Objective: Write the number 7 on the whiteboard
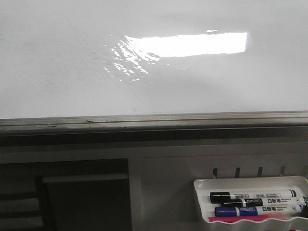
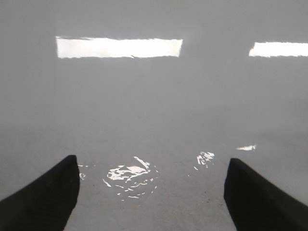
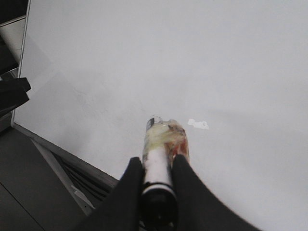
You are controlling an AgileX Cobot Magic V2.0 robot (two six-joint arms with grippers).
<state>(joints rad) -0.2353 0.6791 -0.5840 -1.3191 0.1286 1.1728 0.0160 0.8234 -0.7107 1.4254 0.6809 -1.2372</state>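
The whiteboard fills the upper front view, glossy white with a bright glare patch; neither gripper shows there. My right gripper is shut on a marker, a white barrel with a black end and yellowish-red wrapping near its tip. The marker points at the whiteboard, near its lower edge; whether the tip touches I cannot tell. My left gripper stands open facing the whiteboard, nothing between its dark fingers. The number 7 is out of view in every frame.
A grey metal edge runs under the board. A white tray at the lower right holds black and blue markers and something pink. A dark shelf opening lies at the lower left. A black part sits by the board's side.
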